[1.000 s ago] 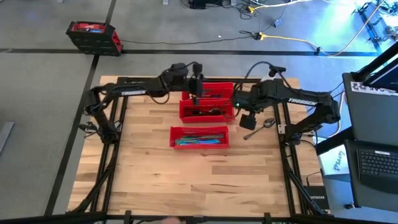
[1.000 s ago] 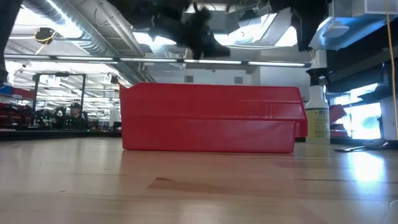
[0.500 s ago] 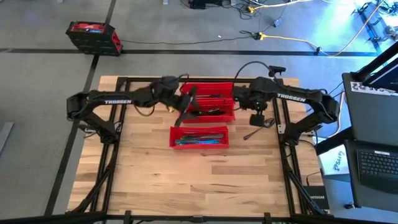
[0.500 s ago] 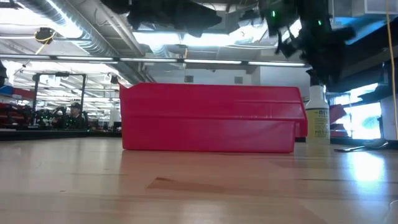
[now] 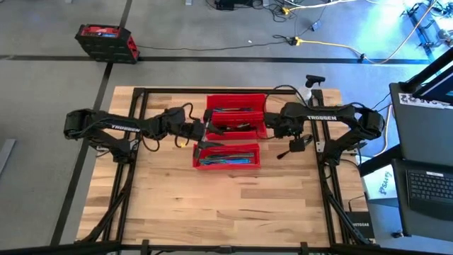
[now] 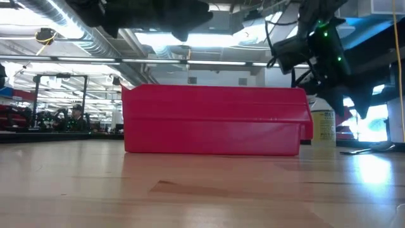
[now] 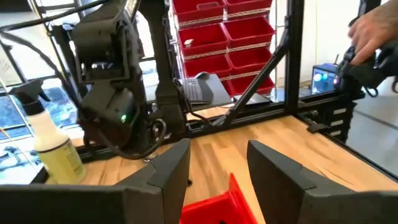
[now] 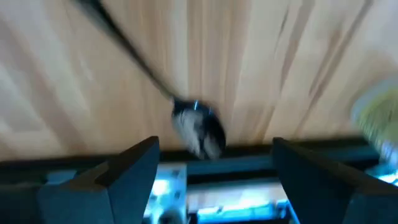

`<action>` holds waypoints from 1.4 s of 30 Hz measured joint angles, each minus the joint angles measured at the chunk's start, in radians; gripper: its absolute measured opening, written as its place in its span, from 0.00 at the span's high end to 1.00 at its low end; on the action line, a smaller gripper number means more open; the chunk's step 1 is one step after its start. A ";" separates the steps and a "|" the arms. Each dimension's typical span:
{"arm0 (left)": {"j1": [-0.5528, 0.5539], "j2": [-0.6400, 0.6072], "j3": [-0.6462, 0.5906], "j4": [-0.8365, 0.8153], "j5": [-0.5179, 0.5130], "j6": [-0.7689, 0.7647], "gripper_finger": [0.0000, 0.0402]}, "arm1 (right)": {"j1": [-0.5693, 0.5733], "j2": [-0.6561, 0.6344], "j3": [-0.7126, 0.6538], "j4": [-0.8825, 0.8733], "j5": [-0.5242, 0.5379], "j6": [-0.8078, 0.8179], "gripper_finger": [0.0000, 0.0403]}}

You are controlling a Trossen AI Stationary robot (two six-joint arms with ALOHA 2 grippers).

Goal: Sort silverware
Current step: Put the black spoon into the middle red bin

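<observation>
Three red bins stand in the middle of the table: a far one (image 5: 237, 110), a middle one (image 5: 237, 128) and a near one (image 5: 226, 156), each with slim silverware inside. A lone spoon (image 5: 285, 153) lies flat on the wood to their right. Its bowl (image 8: 199, 127) shows blurred in the right wrist view. My right gripper (image 5: 299, 143) hangs open over the spoon's bowl end, fingers pointing steeply down on either side of it and clear of it. My left gripper (image 5: 202, 134) hovers level and open at the bins' left ends, with nothing between its fingers (image 7: 168, 165).
A clear spray bottle (image 6: 324, 123) stands at the table's far right corner, also in the left wrist view (image 7: 53, 146). A dark frame rail (image 8: 205, 165) runs just past the spoon's bowl. Bare wood (image 5: 212, 205) spreads across the near half of the table.
My left gripper has drawn back from above the far bins toward the table's near edge, sinking a little and rolling, and now stands at the bins' left ends. My right gripper has come down toward the spoon on the right, rolling as it sank.
</observation>
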 joint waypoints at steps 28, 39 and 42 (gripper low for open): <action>-0.016 0.000 -0.002 -0.020 -0.039 0.005 0.64 | 0.000 -0.007 -0.319 0.387 -0.049 -0.244 0.36; -0.015 0.000 -0.002 -0.033 -0.066 0.021 0.64 | 0.001 -0.005 -0.328 0.367 -0.050 -0.233 0.62; -0.015 0.000 -0.002 -0.033 -0.078 0.028 0.64 | 0.001 -0.004 -0.329 0.364 -0.050 -0.225 0.71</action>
